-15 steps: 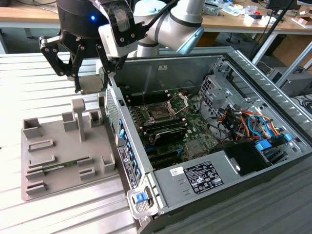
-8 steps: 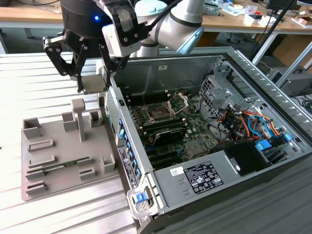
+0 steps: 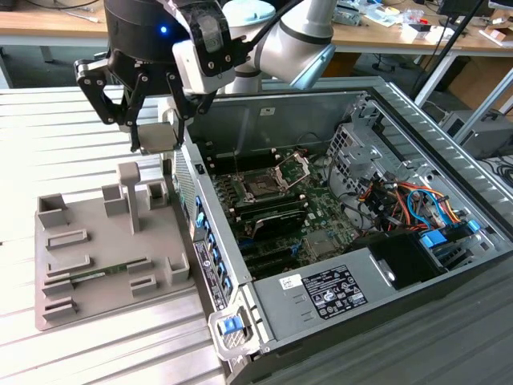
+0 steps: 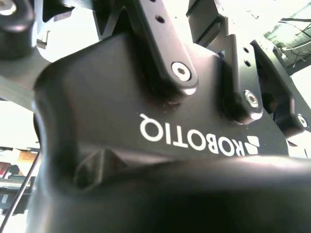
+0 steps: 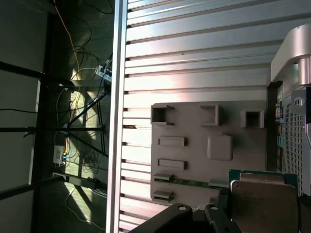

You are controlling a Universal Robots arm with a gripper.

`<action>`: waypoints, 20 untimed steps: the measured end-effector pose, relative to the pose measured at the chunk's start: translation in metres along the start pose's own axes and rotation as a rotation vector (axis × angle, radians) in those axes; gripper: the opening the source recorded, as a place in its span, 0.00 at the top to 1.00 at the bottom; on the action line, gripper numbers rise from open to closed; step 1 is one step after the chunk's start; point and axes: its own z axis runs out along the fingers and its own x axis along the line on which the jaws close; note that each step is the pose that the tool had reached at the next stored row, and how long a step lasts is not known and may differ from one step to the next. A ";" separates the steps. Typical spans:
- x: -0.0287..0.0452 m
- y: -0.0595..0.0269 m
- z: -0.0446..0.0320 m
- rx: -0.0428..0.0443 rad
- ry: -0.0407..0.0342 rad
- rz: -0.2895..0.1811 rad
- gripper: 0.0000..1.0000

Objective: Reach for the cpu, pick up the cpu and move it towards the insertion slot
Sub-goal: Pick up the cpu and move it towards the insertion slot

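My gripper hangs above the far right corner of the grey fixture tray, just outside the case wall on the exterior view's left. It is shut on the cpu, a flat silvery square held between the two black fingers. In the first wrist view the cpu shows its metal top with a green edge, over the tray. The insertion slot is a dark square socket on the green board inside the open case, with its metal bracket raised. The gripper's black housing looms close in the second wrist view.
The tray carries raised posts and a thin green memory stick. The case's side wall stands between tray and motherboard. Cables and a drive cage crowd the case's right side. A slatted metal table lies underneath.
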 end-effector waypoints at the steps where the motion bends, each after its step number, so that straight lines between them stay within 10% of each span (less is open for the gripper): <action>1: -0.0004 0.0000 0.0000 0.0000 0.0000 0.000 0.45; 20: -0.0122 -0.0007 0.0000 0.0000 0.0000 0.000 0.45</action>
